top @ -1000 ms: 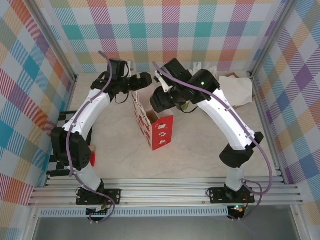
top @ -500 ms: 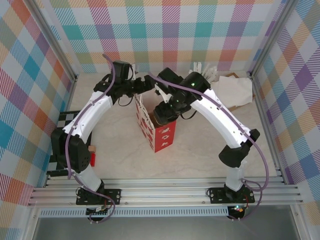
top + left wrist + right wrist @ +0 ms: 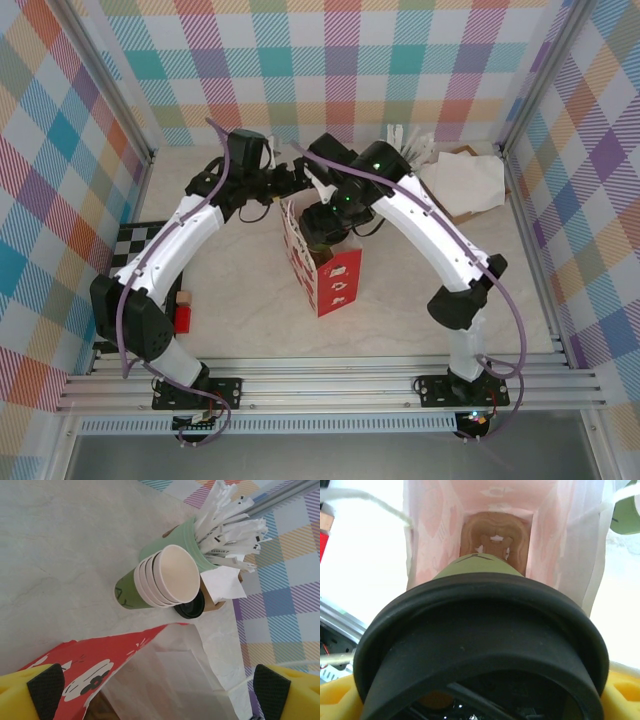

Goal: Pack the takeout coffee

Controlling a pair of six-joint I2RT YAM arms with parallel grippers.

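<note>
The right gripper [image 3: 480,697] is clenched on the dark-green paper cup with a round black plastic lid [image 3: 475,572], which is held straight ahead of its fingers at the open mouth of the red-and-white paper bag [image 3: 430,535]. The left gripper [image 3: 159,687] is released, jaws wide, next to the bag's rim

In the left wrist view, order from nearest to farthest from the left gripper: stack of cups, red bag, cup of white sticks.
1. Red bag, just under the left gripper.
2. Stack of cups, beyond the bag.
3. Cup of white sticks, behind the stack.
</note>
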